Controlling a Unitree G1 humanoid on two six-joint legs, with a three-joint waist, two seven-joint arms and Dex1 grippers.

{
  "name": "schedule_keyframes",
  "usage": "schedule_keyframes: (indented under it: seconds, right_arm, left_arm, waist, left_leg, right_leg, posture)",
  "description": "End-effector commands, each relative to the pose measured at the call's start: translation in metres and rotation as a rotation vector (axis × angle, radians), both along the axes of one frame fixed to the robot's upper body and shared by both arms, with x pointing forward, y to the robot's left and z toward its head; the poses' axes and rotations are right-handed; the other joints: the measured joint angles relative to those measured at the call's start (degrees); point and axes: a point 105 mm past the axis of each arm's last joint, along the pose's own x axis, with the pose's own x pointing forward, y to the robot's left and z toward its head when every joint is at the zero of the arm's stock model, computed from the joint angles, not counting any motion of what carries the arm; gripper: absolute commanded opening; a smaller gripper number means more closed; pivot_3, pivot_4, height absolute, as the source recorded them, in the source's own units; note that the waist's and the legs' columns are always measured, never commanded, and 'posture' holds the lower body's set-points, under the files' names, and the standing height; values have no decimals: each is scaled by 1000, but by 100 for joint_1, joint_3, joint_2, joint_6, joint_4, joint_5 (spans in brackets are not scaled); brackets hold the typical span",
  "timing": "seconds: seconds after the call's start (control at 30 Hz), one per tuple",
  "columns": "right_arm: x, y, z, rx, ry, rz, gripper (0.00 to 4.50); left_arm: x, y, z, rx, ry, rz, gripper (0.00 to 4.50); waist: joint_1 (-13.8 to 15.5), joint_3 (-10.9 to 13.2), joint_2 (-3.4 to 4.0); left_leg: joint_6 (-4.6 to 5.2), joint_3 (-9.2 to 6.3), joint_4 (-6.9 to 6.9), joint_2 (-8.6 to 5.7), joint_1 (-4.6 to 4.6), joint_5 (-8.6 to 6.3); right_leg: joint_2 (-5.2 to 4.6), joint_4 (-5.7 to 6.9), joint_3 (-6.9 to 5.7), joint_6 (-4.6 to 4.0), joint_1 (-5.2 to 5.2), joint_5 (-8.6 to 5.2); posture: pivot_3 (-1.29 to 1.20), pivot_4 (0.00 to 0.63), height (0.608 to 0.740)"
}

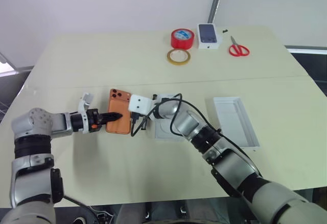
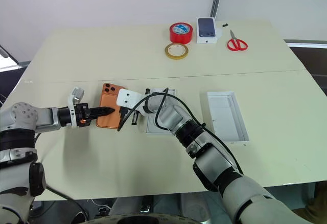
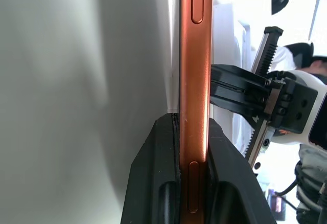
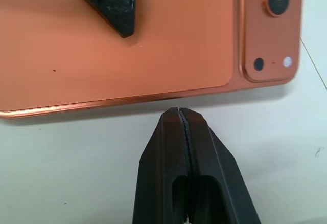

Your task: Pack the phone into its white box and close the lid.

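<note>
The orange phone [image 1: 119, 112] is held back up just over the table's left middle, its camera cluster at the far end. My left gripper [image 1: 116, 115] comes in from the left and is shut on the phone's near-left edge, one finger [image 4: 113, 4] on its back. In the left wrist view the fingers [image 3: 153, 173] clamp the thin orange edge [image 3: 194, 81]. My right gripper [image 4: 179, 112] is shut and holds nothing, its tips right at the phone's opposite long edge. The white box [image 1: 164, 132] lies just right of the phone, mostly hidden under my right arm. Farther right rests the lid [image 1: 235, 121], hollow up.
At the table's far side stand a red tape roll [image 1: 182, 38], a tan tape ring [image 1: 178, 56], a small white carton printed with a dark phone screen [image 1: 209, 35] and red scissors [image 1: 238, 47]. A black cable [image 1: 176, 116] loops over my right wrist.
</note>
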Motion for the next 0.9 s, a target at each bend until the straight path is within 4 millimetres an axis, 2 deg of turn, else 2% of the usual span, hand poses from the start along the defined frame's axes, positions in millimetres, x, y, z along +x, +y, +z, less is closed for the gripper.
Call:
schedule_keyframes:
  seconds: [0.03,0.13,0.17,0.23,0.27,0.3,0.37,0.5,0.57,0.73,0.83,0.9]
  right_arm:
    - [-1,7,37,189,-42,14,0]
    - [-1,6,66,326,-87,12,0]
    - [-4,4,74,398,-52,21,0]
    - [-10,-2,72,430,73,40,0]
    - [-13,-8,67,422,153,45,254]
    - [-19,-12,63,409,227,69,545]
    - [-27,-20,66,430,260,97,1296]
    - [-41,-53,85,513,195,149,3289]
    - [-50,-68,87,493,178,179,4318]
    - [-74,-101,80,386,121,238,4422]
    - [-94,-114,56,254,107,289,4422]
    - [-97,-118,43,209,86,283,4422]
  left_arm:
    - [0,5,13,-114,-13,45,25]
    - [2,7,23,-169,-84,65,25]
    - [2,7,28,-175,-137,70,25]
    - [3,8,34,-191,-203,93,25]
    - [4,8,35,-187,-226,101,4]
    - [4,8,36,-184,-233,103,0]
    - [5,6,37,-163,-267,99,0]
    - [4,-6,40,-160,-298,56,0]
    - [2,-11,41,-171,-296,35,0]
    - [1,-26,46,-176,-329,-16,0]
    - [2,-33,48,-182,-337,-39,0]
    - [3,-35,47,-178,-336,-48,0]
  waist:
    - [1,3,-4]
    - [3,10,-16]
    - [-3,10,-16]
    - [-3,9,-16]
    - [5,8,-18]
    - [7,8,-18]
    - [18,8,-19]
    - [45,9,-19]
    - [48,11,-22]
    - [33,15,-29]
    - [44,17,-32]
    - [27,18,-34]
  left_leg:
    - [0,0,0,0,-3,0]
    - [-2,0,1,0,-19,1]
    - [-2,0,1,0,-19,1]
    - [-2,0,0,0,-19,1]
    - [-2,0,0,1,-19,1]
    - [-2,0,0,2,-19,1]
    - [-1,0,0,2,-19,0]
    - [5,0,0,1,-22,-3]
    - [6,0,0,1,-24,-4]
    - [16,-1,-6,2,-22,-10]
    - [20,0,-6,2,-22,-12]
    - [30,0,-6,2,-22,-18]
  right_leg:
    - [0,0,0,0,-2,0]
    - [0,0,0,0,-18,0]
    - [0,0,0,0,-18,0]
    - [0,0,0,0,-19,0]
    - [0,-1,0,0,-19,0]
    - [0,-3,-1,0,-18,0]
    - [0,-5,-1,0,-15,0]
    - [-3,-12,0,0,-14,0]
    - [-3,-16,0,0,-13,0]
    - [-2,-17,0,0,-14,0]
    - [-2,-20,0,0,-12,0]
    - [-2,-22,0,0,-12,0]
  posture:
    - [0,150,740]
    - [0,150,740]
    - [0,150,740]
    - [0,150,740]
    - [0,150,740]
    - [0,150,740]
    - [0,150,740]
    - [0,150,740]
    - [0,150,740]
    - [0,150,740]
    - [0,150,740]
    - [0,150,740]
